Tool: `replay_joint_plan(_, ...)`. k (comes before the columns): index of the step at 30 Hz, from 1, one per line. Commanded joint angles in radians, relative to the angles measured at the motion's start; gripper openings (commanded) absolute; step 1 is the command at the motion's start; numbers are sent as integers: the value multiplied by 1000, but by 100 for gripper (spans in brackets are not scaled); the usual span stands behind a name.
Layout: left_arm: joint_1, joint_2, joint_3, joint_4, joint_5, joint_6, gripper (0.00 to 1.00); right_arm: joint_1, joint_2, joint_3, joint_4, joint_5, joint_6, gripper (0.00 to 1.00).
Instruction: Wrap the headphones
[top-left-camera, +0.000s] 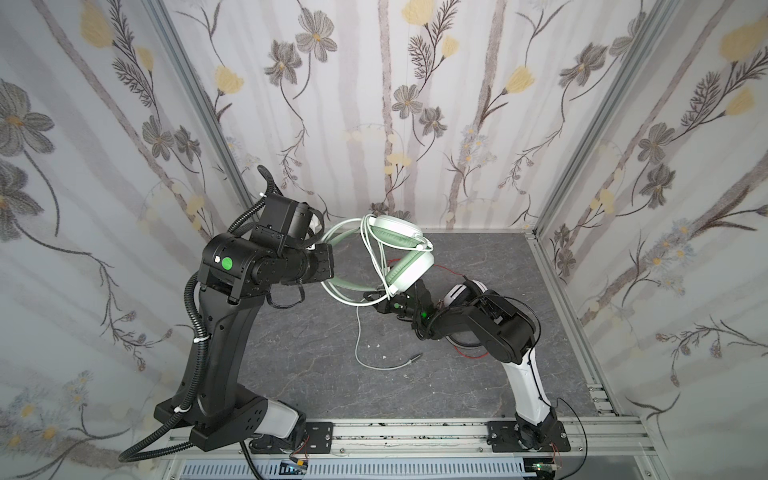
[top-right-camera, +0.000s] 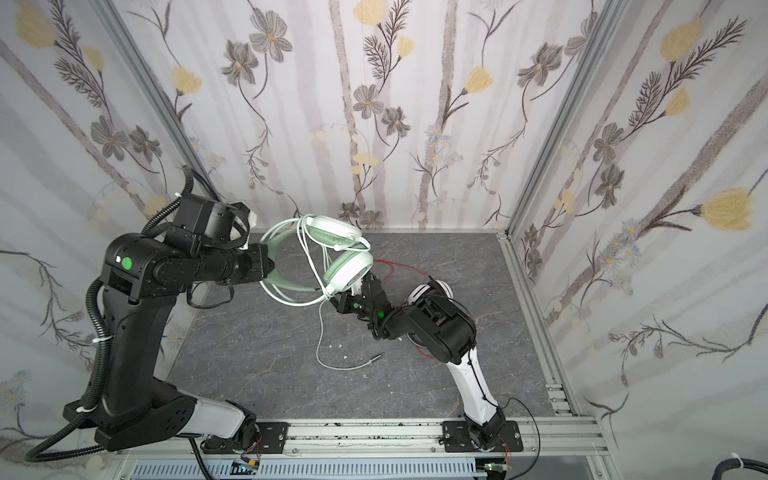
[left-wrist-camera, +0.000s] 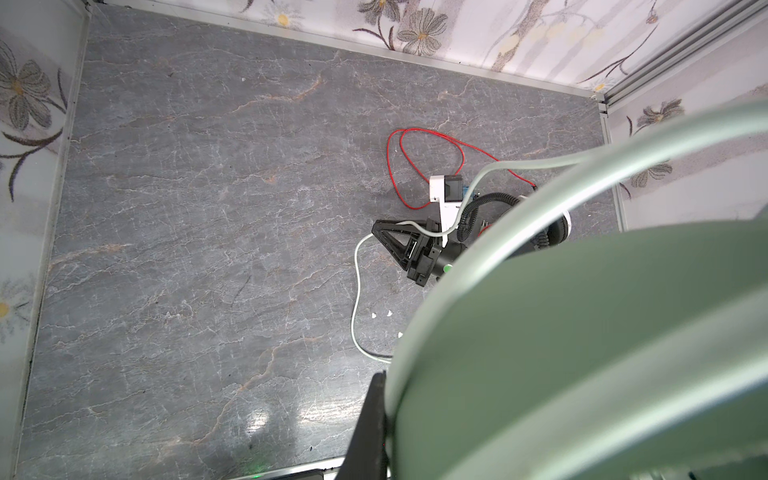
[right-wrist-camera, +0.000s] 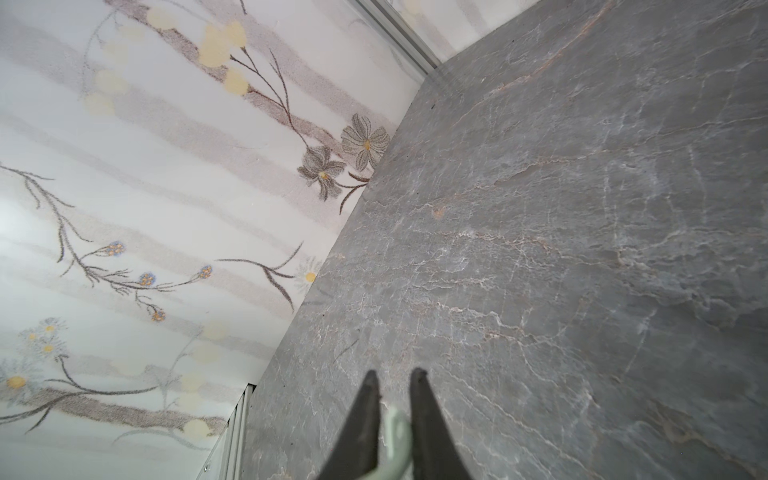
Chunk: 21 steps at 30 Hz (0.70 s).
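Between the fingers of the left gripper (top-left-camera: 329, 262) we see the padded headband of the pale mint green over-ear headset (top-left-camera: 406, 274). Those fingers are clamped on it, holding the whole headset up clear of the grey marbled tabletop (top-left-camera: 307, 374). Out beyond the fingertips the band arcs away to the two ear cups, one above the other, with turns of the matching green cable (top-left-camera: 358, 332) looped across them. From the left wrist camera one black finger (left-wrist-camera: 372, 419) lies against the band's edge; its partner is hidden behind the band.

Just under the lower ear cup the right gripper (right-wrist-camera: 395, 376) is closing its fingers on that cable, which shows as a pale green strand between the two dark tips. Below these fingers the free length of cable drops to the tabletop and curves round to its metal plug (top-left-camera: 415, 357), lying flat. Behind the right gripper's fingers, partly hidden under that arm, the white-and-black headset (top-left-camera: 457, 293) rests on the tabletop, its thin red cable (left-wrist-camera: 389, 158) looped loosely beside it.
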<state>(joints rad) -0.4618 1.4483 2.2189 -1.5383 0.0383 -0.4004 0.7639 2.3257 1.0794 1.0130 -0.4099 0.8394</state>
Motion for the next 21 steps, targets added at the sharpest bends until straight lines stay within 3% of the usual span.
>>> replay_joint_plan(1,12,7,2,40,17,-53,0,-2,-67,-73,61,-41,-2,3)
replay_joint_plan(3,26,13,1,51,9,-80,0,0,-147,-131,-38,-45,-43,2)
replay_joint_plan(8,103,47,-21,109,39,-150,0,43,-403,-139,-640,72,-314,2)
replay_joint_plan(13,172,93,-6,167,84,-173,0,111,-610,-175,-830,160,-321,6)
replay_joint_plan(21,188,182,106,128,-12,-200,0,264,-808,-96,-1186,345,-401,7)
